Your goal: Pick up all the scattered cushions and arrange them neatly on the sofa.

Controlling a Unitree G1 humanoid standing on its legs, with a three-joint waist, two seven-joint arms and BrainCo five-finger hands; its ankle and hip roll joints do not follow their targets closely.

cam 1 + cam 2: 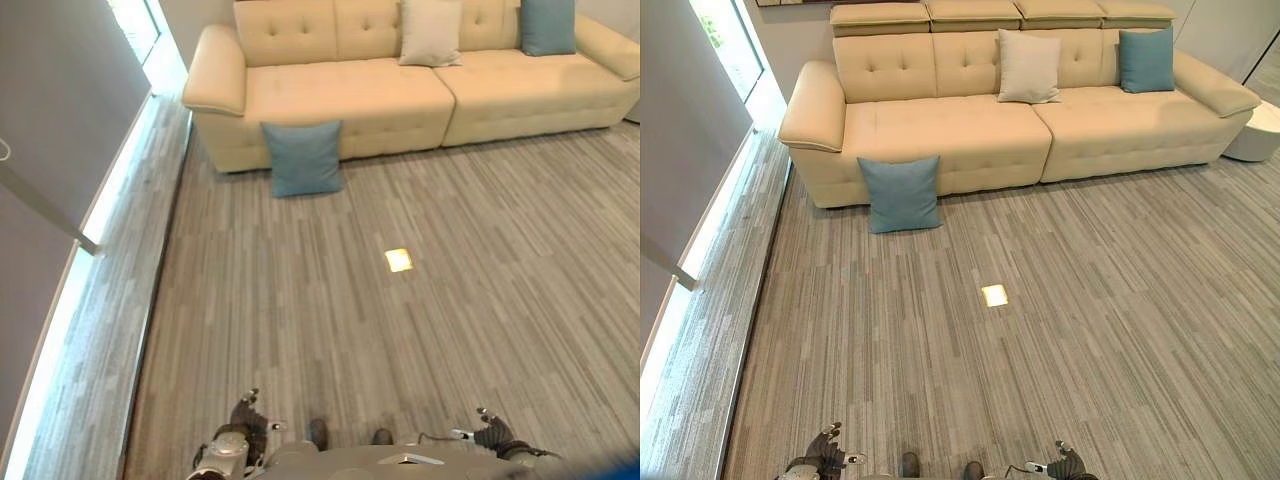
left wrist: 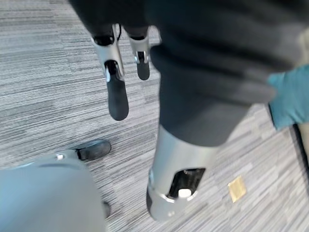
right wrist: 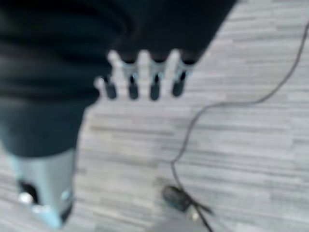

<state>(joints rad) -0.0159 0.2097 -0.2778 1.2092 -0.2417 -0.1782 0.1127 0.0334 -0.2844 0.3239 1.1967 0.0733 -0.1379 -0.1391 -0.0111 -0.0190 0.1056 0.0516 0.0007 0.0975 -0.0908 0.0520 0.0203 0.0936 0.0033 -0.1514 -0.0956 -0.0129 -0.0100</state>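
Both hands low at frame bottom, left hand (image 1: 243, 412) and right hand (image 1: 491, 430), fingers relaxed, holding nothing. Blue cushion (image 1: 900, 193) on floor, leaning against sofa (image 1: 940, 130) front, well apart. Likely light, soft, compressible; best squeezed at opposite side edges.

Grey striped carpet floor (image 1: 1090, 330), small bright square floor plate (image 1: 994, 295) (mid-room), cream tufted sofa (image 1: 940, 130) against the far wall, bright window strip (image 1: 725, 40) along the left wall
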